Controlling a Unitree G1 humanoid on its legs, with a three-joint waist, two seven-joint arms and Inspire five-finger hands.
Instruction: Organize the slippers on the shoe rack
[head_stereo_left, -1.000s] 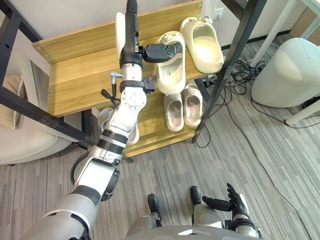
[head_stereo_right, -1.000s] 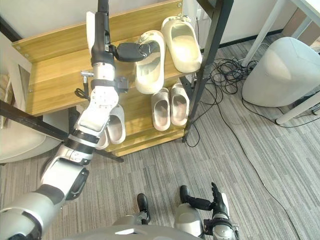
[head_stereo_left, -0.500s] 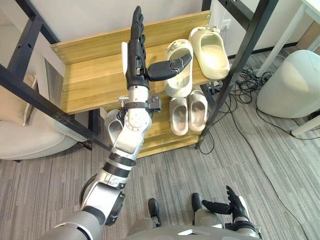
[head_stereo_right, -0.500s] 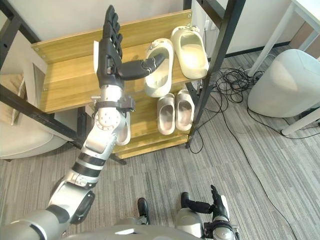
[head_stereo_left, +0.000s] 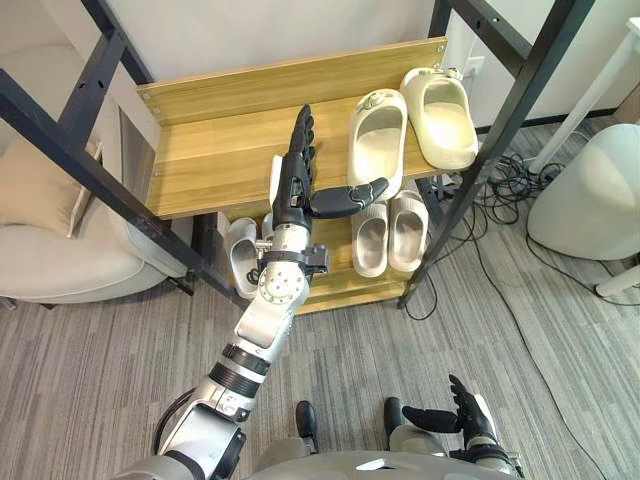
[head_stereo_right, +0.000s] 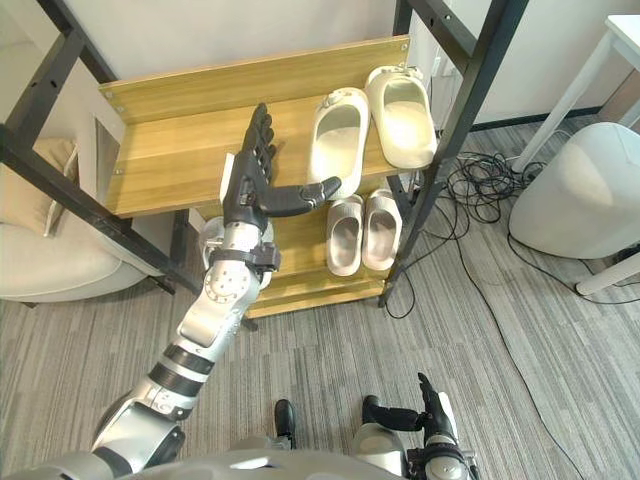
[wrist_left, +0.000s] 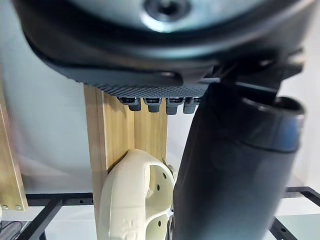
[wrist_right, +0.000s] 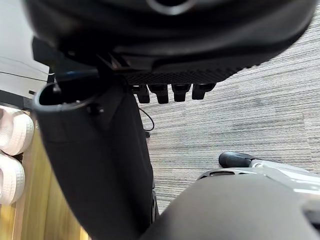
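Note:
Two large cream slippers lie side by side at the right end of the rack's upper wooden shelf (head_stereo_left: 210, 160): the left one (head_stereo_left: 375, 140) and the right one (head_stereo_left: 440, 115). My left hand (head_stereo_left: 297, 180) is held up in front of the shelf, open, with straight fingers and nothing in it. Its thumb (head_stereo_left: 345, 198) points right, its tip close under the left slipper's heel. That slipper (wrist_left: 135, 200) also lies just past the fingers in the left wrist view. My right hand (head_stereo_left: 465, 415) hangs open low over the floor.
A small cream pair (head_stereo_left: 388, 235) and a white pair (head_stereo_left: 243, 255) sit on the lower shelf. Black frame posts (head_stereo_left: 500, 130) stand at the rack's right and left. A cream armchair (head_stereo_left: 50, 250) is at the left. At the right are floor cables (head_stereo_left: 500, 170) and a white rounded seat (head_stereo_left: 590, 190).
My left hand has let go of the left large slipper and drawn back down from it. The slipper now rests on the upper shelf beside its mate. The camera has shifted.

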